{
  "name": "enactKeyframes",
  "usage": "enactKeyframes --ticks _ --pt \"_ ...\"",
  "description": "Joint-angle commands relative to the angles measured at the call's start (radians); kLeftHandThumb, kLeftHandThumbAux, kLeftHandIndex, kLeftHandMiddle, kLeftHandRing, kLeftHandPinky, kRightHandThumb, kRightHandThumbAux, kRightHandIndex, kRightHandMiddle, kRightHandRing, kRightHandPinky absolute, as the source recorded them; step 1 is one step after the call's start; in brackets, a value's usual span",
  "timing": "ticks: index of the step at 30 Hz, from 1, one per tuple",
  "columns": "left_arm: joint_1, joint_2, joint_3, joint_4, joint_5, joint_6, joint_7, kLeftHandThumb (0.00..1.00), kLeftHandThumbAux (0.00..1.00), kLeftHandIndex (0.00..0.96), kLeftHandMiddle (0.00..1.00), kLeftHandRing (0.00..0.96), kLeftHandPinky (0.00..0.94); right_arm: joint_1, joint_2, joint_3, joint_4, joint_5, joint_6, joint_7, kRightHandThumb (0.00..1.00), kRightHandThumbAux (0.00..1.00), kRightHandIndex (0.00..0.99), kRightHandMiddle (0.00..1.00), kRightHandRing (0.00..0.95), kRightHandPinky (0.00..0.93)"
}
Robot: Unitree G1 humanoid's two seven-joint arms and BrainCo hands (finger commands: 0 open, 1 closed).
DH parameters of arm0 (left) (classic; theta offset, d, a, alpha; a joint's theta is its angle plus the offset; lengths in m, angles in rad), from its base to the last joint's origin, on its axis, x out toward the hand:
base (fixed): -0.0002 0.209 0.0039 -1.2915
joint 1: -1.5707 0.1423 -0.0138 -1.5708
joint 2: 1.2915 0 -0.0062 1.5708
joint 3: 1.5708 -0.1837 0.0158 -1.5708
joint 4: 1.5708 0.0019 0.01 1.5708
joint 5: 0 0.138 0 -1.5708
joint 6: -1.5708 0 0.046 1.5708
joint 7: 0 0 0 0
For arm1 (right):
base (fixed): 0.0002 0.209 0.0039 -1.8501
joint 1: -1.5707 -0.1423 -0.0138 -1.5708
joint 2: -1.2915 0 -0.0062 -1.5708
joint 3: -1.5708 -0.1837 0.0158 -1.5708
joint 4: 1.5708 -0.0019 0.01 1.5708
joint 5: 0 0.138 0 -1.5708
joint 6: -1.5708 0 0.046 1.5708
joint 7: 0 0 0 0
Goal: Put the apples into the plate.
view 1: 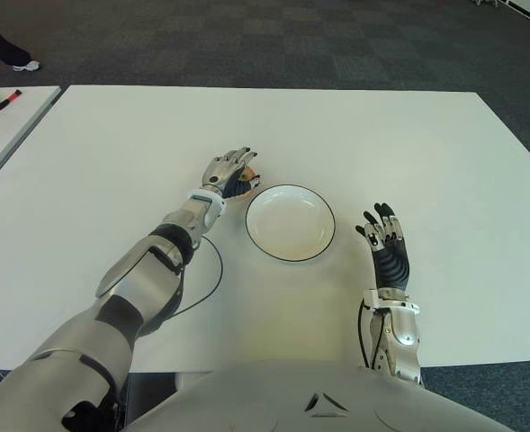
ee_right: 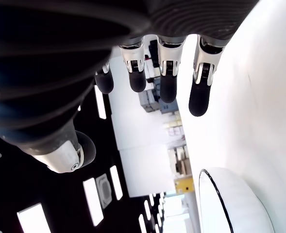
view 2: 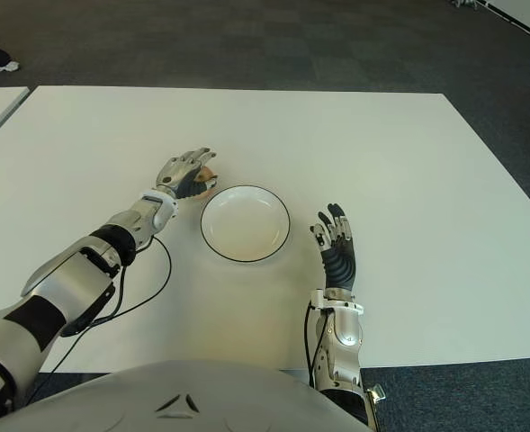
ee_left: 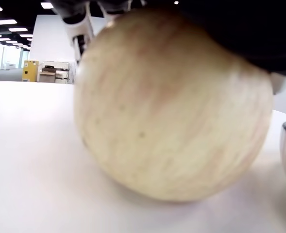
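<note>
0 apples lie in the plate point(view 1: 290, 222) so far. 1 apple point(ee_left: 172, 111) sits on the white surface point(view 1: 112, 153) just left of the plate, under the left hand point(view 1: 229, 174), whose fingers curl over it. The right hand point(view 1: 386, 241), fingers relaxed and empty, shows right of the plate. No writing is readable.

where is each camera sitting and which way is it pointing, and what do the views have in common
Left eye view: on the head, looking forward and down at the white table; both arms show, the left hand over the apple, the right hand right of the plate.
Right eye view: same scene from slightly to the right.
Left wrist view: close under the left hand, facing the apple on the table.
Right wrist view: looks along the right hand's open fingers.
Shared: all four show the plate.
</note>
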Motion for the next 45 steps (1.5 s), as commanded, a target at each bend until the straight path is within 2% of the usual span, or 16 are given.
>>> enactKeyframes --ticks 1,10,38,45 --pt "0.069 -0.001 -0.014 0.028 0.006 0.017 -0.056 0.493 0.259 0.026 0.003 0.127 0.318 0.0 0.007 0.0 0.007 -0.002 0.018 -0.006 0.441 0.605 0.068 0.062 0.11 0.245" --pt "0.074 -0.003 -0.013 0.027 0.006 0.014 -0.04 0.506 0.236 0.004 0.0 0.154 0.355 -0.01 0.007 -0.002 0.015 -0.001 0.011 -0.008 0.45 0.596 0.073 0.066 0.111 0.244" --pt "0.078 0.001 0.001 0.014 -0.012 -0.03 0.0 0.482 0.252 0.029 0.031 0.182 0.361 -0.027 -0.006 -0.01 0.029 0.003 0.009 -0.005 0.446 0.604 0.08 0.057 0.108 0.252" --pt "0.086 0.001 0.011 0.012 -0.02 -0.03 -0.012 0.516 0.239 0.026 0.04 0.197 0.383 -0.027 -0.008 -0.011 0.028 0.003 0.008 -0.004 0.447 0.606 0.074 0.054 0.107 0.25"
